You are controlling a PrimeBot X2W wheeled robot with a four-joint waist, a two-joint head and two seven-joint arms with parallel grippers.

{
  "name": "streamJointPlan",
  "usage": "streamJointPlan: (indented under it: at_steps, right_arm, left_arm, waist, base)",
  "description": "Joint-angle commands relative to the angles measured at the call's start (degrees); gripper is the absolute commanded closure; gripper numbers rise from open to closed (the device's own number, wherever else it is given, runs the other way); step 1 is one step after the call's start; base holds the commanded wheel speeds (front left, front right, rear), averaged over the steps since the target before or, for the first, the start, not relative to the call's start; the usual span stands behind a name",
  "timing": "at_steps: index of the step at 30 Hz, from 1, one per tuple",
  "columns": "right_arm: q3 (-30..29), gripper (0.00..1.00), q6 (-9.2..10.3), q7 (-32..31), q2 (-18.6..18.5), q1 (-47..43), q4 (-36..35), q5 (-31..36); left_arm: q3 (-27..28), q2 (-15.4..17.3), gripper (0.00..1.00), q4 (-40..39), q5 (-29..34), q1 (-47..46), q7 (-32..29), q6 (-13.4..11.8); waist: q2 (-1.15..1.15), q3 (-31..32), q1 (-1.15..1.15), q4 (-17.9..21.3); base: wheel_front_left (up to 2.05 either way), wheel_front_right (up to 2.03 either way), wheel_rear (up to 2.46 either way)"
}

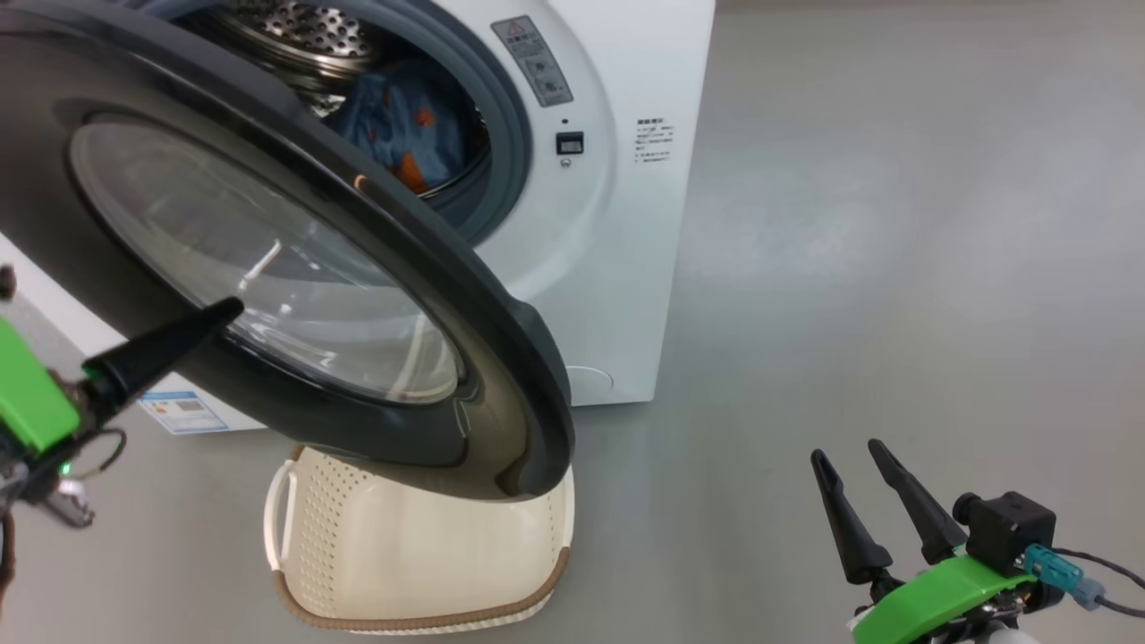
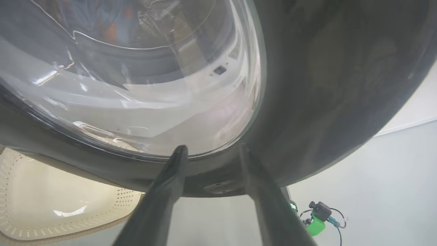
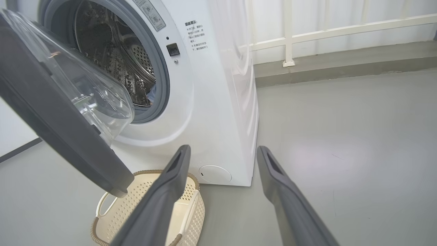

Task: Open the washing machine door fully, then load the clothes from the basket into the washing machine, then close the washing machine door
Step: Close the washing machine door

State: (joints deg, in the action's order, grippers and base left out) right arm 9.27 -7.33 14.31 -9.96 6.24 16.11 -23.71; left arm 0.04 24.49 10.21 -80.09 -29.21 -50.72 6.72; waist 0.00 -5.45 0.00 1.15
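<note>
The washing machine (image 1: 608, 268) stands with its drum exposed. Blue clothes (image 1: 402, 125) printed with orange lie inside the drum. The washing machine door (image 1: 295, 268), with its black rim and clear glass, hangs partly swung out over the basket (image 1: 420, 555), whose visible inside shows no clothes. My left gripper (image 2: 211, 148) is open, its tips right at the door (image 2: 324, 85) where the lower rim meets the glass. One of its fingers (image 1: 179, 340) points at the glass. My right gripper (image 1: 846, 452) is open and holds nothing, low over the floor to the right.
Grey floor (image 1: 894, 224) spreads to the right of the machine. A white railing (image 3: 288, 34) on a low kerb runs behind it in the right wrist view. The basket (image 3: 136, 212) sits directly under the door's lower edge (image 3: 61, 130).
</note>
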Motion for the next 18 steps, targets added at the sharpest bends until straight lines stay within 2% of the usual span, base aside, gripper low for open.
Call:
streamJointPlan:
  at_steps: [1,12,18]
  right_arm:
    - [1.4,0.00,-0.16,0.7,-0.8,-0.5,-1.1,0.5]
    - [1.4,0.00,-0.16,0.7,-2.0,-1.2,-1.1,0.2]
    - [0.6,0.00,-0.16,0.7,-2.8,-1.7,-1.2,0.1]
  left_arm:
    - [3.0,3.4,0.00,-1.1,1.0,0.7,1.3,0.4]
    - [4.4,4.0,0.00,-0.3,4.8,11.6,14.2,0.7]
    - [3.4,4.3,0.00,-1.5,6.0,18.2,24.7,0.8]
  waist:
    - [0.00,0.7,0.00,-0.9]
    - [0.00,1.7,0.00,-1.9]
    - [0.00,1.7,0.00,-1.8]
  base:
    - [0.00,0.00,0.00]
    - [0.00,0.00,0.00]
    - [0.00,0.00,0.00]
